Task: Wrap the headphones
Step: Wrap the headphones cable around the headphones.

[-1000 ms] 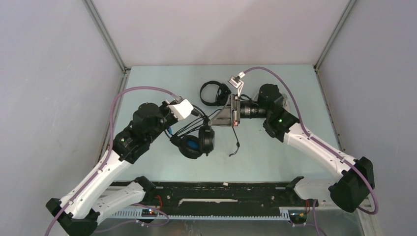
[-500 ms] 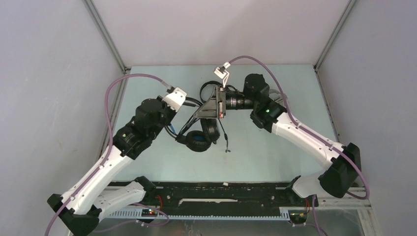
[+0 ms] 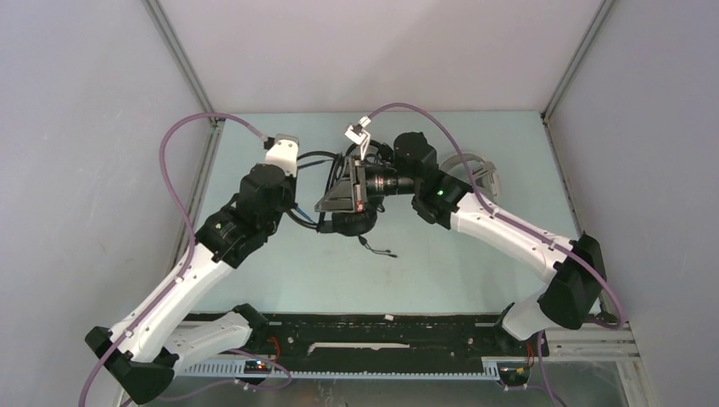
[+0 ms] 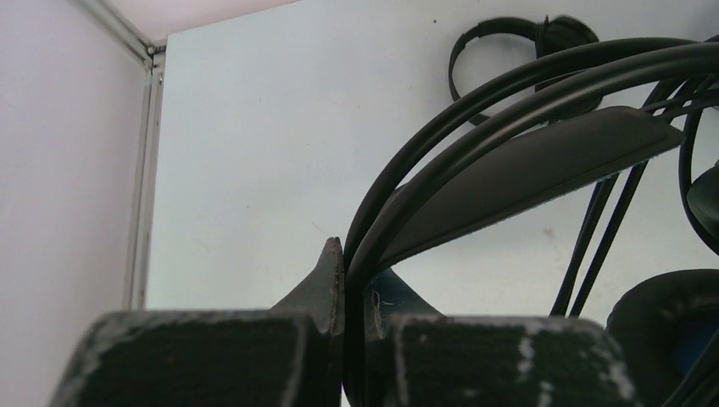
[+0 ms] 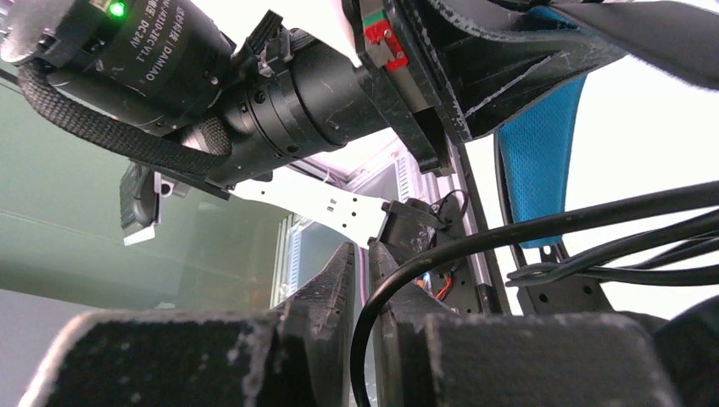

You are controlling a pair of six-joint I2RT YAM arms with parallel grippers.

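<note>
now the left gripper (image 4: 343,254) clamps the bulky black blue-lined headphones (image 3: 349,222) by the headband (image 4: 526,165), over the pale table (image 3: 458,263) centre; the right gripper (image 5: 363,254) pinches their thin black cable (image 5: 543,225). wind it taut, evenly.

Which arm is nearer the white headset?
Right. The right arm passes just beside the white headset, partly covering it; the left arm is across the table, well to its left.
</note>
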